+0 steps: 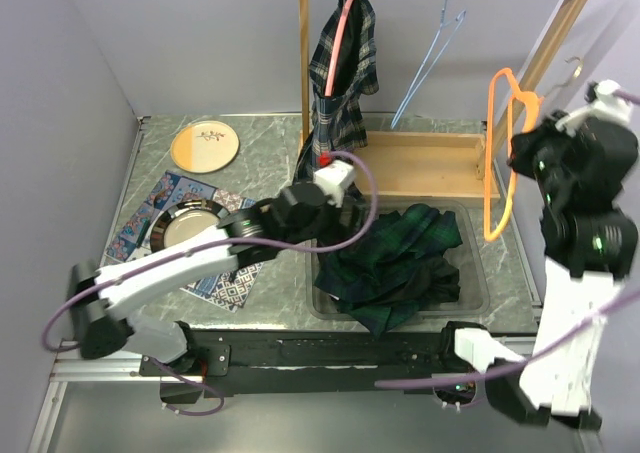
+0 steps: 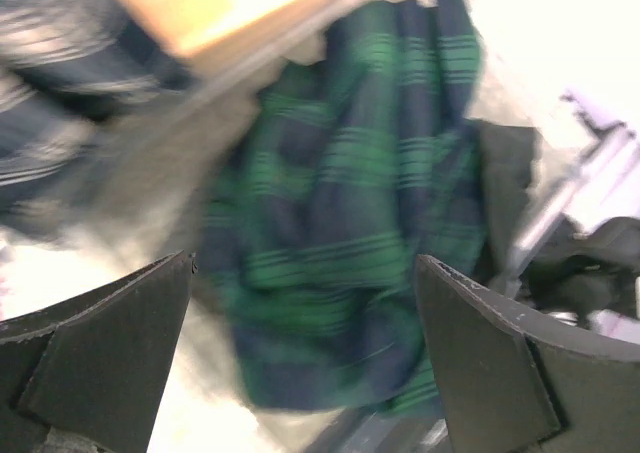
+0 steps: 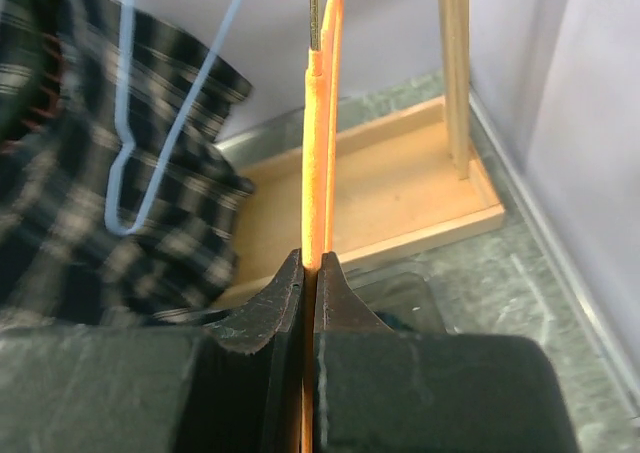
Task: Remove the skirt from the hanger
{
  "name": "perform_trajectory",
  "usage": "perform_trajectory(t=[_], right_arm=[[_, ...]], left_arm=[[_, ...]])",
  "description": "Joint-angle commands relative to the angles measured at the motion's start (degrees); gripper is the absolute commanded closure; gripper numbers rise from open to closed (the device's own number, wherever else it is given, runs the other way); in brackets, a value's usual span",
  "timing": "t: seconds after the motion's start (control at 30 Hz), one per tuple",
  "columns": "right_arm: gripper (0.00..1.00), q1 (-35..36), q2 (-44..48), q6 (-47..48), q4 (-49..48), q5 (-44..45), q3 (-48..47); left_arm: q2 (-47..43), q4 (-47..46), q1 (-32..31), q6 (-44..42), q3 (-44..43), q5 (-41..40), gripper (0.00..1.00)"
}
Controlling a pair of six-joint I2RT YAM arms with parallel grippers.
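Down in the clear bin (image 1: 483,273), mid-worktop (image 1: 260,138), the green plaid skirt (image 1: 395,263) is lying in a heap, off the orange hanger (image 3: 318,143). Left fingers (image 2: 490,373) are hanging spread wide over its left edge (clear of the cloth). Right fingers (image 3: 285,308) are clamping the bare hanger up at the right, well apart from the bin; the wooden rack base (image 1: 430,168) is sitting just behind it.

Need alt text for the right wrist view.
The right hand is shut on an upright orange hanger, centre frame. Behind it, a blue wire hanger and a dark plaid garment hang at left, beside the wooden rack base.
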State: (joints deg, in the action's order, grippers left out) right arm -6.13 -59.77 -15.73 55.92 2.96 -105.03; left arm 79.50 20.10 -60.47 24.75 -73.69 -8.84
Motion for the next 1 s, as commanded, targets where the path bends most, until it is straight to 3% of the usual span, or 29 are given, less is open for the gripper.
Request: perform_trajectory(t=[0.0,0.17,0.33,0.47,0.53,0.8,0.97], right_arm=[[1.0,0.3,-4.6,6.6,-6.5,0.2,-3.9],[1.0,0.4,-7.6,9.0,-16.5,-2.5,-2.9],[1.0,0.4,-12.1,14.7,-24.1,-9.6,-3.9],[1.0,0.4,-17.7,17.7,-24.1,-9.5,-9.4],[1.0,0.4,-21.2,18.1,-22.5,-7.4,-13.9],[1.0,0.4,-28.3,16.3,-23.7,-3.9,-19.1],[1.0,0.2,-31.5,17.2,-28.1,-3.1,-18.9]], left_arm=[[-10.1,1.0,-0.1,-9.5,5.7,-10.3,0.03],[-21.9,-4.2,-0.3,-14.5,15.9,-14.9,0.03],[-27.4,-3.1,-5.2,-17.6,17.8,-25.0,0.03],[-28.5,-6.4,-11.4,-22.5,21.4,-46.6,0.03],[-27.8,-6.3,-13.4,-23.8,21.9,-49.9,0.03],[-27.6,-3.1,-14.6,-20.5,20.5,-51.8,0.03],[-37.7,-7.3,-15.1,-21.8,23.0,-48.7,0.03]])
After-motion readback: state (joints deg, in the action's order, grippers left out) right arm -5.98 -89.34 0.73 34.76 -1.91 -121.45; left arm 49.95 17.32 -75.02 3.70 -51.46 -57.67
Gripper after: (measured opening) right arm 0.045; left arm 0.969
